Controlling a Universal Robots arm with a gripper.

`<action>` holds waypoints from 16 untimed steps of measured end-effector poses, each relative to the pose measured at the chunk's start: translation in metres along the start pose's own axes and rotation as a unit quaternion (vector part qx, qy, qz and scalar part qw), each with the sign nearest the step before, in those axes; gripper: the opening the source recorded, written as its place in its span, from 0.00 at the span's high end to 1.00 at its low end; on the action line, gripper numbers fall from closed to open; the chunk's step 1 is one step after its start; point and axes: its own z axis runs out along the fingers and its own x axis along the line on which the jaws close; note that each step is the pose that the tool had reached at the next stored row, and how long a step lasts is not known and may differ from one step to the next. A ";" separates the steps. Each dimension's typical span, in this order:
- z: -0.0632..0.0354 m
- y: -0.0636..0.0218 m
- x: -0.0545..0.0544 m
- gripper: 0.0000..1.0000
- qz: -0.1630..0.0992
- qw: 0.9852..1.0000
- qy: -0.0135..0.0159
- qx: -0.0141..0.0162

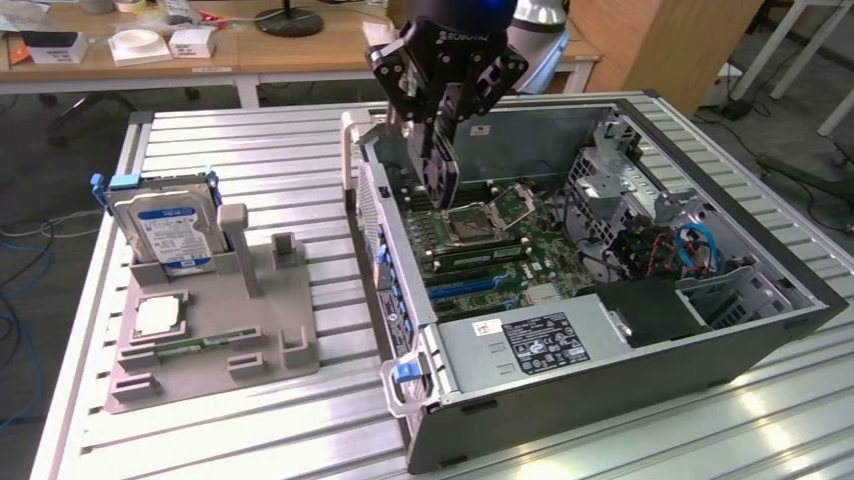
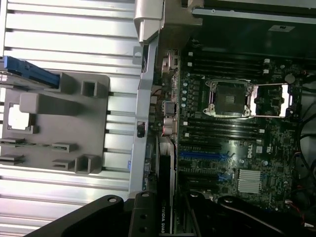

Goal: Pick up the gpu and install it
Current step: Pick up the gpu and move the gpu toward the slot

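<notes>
The gpu (image 1: 442,165) is a thin dark card hanging on edge, upright, above the open computer case (image 1: 747,330), at the case's side nearest the exterior view's left. My gripper (image 1: 445,112) is shut on its top edge. In the wrist view the gpu (image 2: 165,197) shows edge-on with a black printed side, between my black fingers (image 2: 143,217), and its lower end hangs over the motherboard (image 2: 256,148) beside the case's rear wall. The blue card slots (image 2: 205,155) lie a little to one side of the card.
A grey holder block (image 1: 254,330) stands on the slatted metal table at the exterior view's left. It carries an upright silver hard drive (image 1: 163,232), a square processor chip (image 1: 158,315) and a narrow memory strip (image 1: 200,346). The processor socket (image 1: 478,222) is open.
</notes>
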 end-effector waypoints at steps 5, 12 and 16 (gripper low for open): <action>-0.0002 -0.0004 -0.006 0.74 0.000 1.000 0.000 0.000; -0.0005 -0.0008 -0.014 0.74 0.000 1.000 0.000 0.000; -0.0007 -0.0011 -0.019 0.74 0.000 1.000 0.000 0.000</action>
